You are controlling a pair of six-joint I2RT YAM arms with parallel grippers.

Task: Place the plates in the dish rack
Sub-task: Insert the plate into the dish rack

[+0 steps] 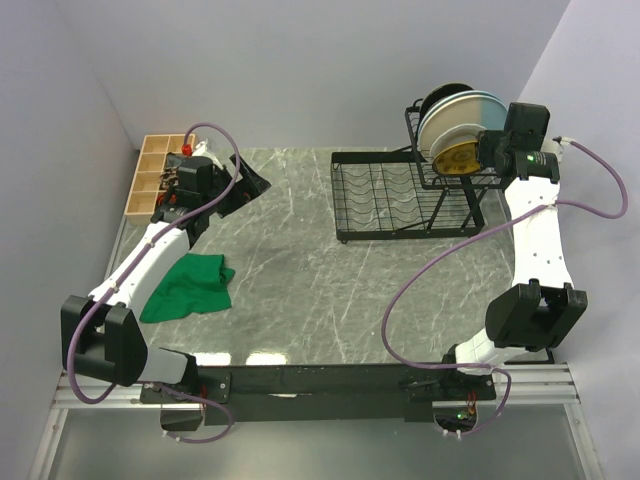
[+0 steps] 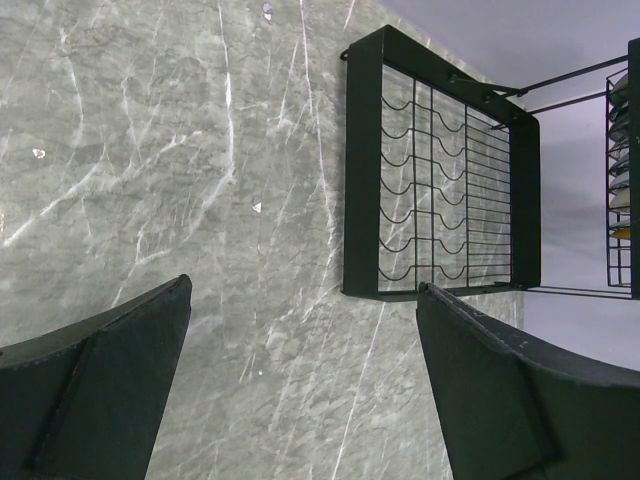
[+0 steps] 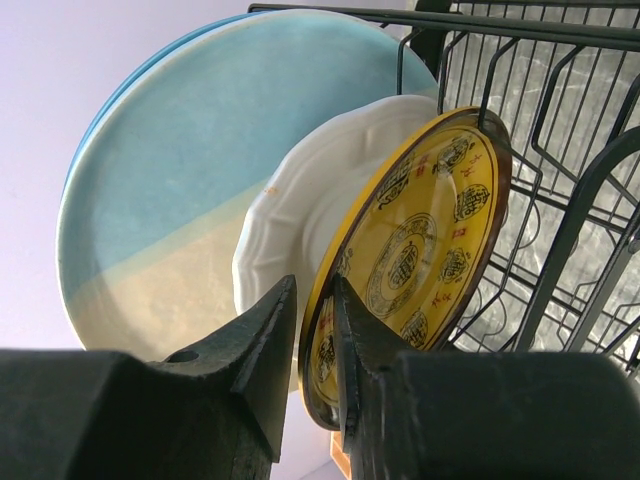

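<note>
The yellow patterned plate (image 3: 420, 260) is standing on edge in the dish rack's (image 1: 342, 200) raised upper basket, with the right gripper (image 3: 315, 300) pinching its rim. A white scalloped plate (image 3: 290, 205) and a cream-and-blue plate (image 3: 170, 200) are leaning just beside it in that basket. Well left of the rack, the left gripper (image 2: 305, 290) is hanging spread wide over the marble table (image 1: 300, 285).

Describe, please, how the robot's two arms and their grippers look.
The left arm and right arm have white shells with black joints and a looping purple cable each. The left gripper has broad, black, tapered fingers, and the right gripper has black fingers with slim, stepped tips.
</note>
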